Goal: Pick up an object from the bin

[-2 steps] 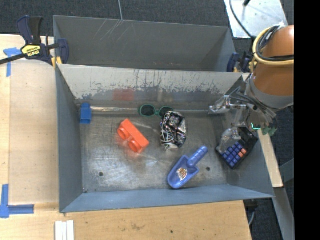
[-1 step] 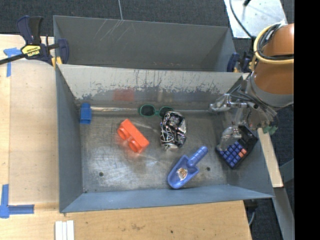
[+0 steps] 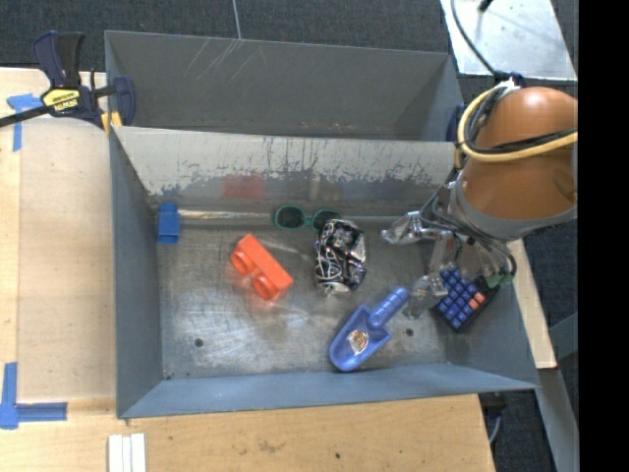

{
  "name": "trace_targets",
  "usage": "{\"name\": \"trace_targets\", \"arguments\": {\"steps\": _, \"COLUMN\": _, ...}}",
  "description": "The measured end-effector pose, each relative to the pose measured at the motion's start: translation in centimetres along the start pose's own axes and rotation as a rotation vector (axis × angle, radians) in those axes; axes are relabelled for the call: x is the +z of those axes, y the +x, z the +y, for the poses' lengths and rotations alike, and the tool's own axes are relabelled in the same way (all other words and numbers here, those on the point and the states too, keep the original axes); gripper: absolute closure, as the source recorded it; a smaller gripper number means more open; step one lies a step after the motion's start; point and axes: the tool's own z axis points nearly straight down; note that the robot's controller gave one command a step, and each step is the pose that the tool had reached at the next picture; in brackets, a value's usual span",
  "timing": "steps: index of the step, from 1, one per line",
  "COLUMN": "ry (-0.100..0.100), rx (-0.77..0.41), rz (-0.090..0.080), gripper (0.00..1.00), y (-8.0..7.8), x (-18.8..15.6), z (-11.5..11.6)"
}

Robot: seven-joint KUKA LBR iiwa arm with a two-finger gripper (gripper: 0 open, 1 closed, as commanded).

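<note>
Gripper (image 3: pixel 419 262) is low in the right end of the bin (image 3: pixel 138 293), under the arm's orange cover. Its fingers (image 3: pixel 411 230) look spread, one toward the back wall and one toward the front, with nothing between them but bare floor. Two things lie close. The blue scoop (image 3: pixel 369 329) is nearest on the left and front. Its bowl sits down-left near the front wall, and its handle runs up and to the right, ending just beside the front finger. So its long axis points almost straight at the gripper, slanted across the bin. The blue keypad (image 3: pixel 460 299) with its red keys lies just to the right, against the right wall and partly under the wrist. A black-and-white crumpled wad (image 3: pixel 339 256) sits further left, clear of the gripper, and an orange block (image 3: pixel 260 266) is well apart beyond it. My guess is the scoop handle is the likelier catch: a short shift down-left would put it in the gap, though the fingers would want turning to close across the slant, not along it.
</note>
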Motion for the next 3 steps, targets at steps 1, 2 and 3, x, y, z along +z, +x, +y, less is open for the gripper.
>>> {"name": "trace_targets", "arguments": {"steps": 1, "ry": -0.002, "rx": -0.303, "rz": 0.003, "gripper": 0.00, "y": 3.0, "x": 2.8, "z": 4.1}}
{"name": "trace_targets", "arguments": {"steps": 2, "ry": -0.001, "rx": -0.418, "rz": 0.000, "gripper": 0.00, "y": 0.8, "x": 6.2, "z": 3.3}}
{"name": "trace_targets", "arguments": {"steps": 3, "ry": 0.015, "rx": -0.654, "rz": -0.031, "gripper": 0.00, "y": -0.4, "x": 7.9, "z": 2.7}}
